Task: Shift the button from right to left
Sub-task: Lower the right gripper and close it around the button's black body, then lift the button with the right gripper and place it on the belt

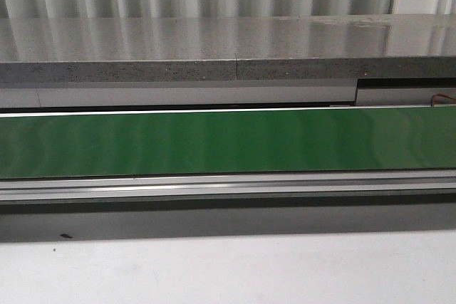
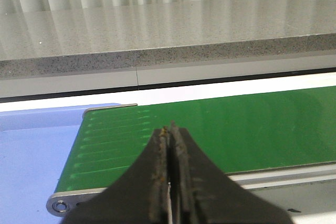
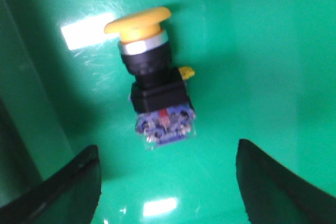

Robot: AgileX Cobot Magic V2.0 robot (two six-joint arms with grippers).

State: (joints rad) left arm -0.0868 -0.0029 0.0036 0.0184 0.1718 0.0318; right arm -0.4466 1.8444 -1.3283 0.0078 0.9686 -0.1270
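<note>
Glossy green belt [image 3: 252, 51] under mushroom-headed yellow button [image 3: 152, 72], blocky blue rear.

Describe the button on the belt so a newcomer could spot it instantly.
Find the green belt in the right wrist view. The button lies on its side there, ahead of the open right gripper. Its yellow mushroom head, black collar and blue rear block mark it.

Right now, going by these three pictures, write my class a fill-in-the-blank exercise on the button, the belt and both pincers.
1. The button has a ____ head.
2. It lies on the ____ belt.
3. The right pincer above it is ____.
4. The left pincer is ____.

Missing words: yellow; green; open; shut
</note>
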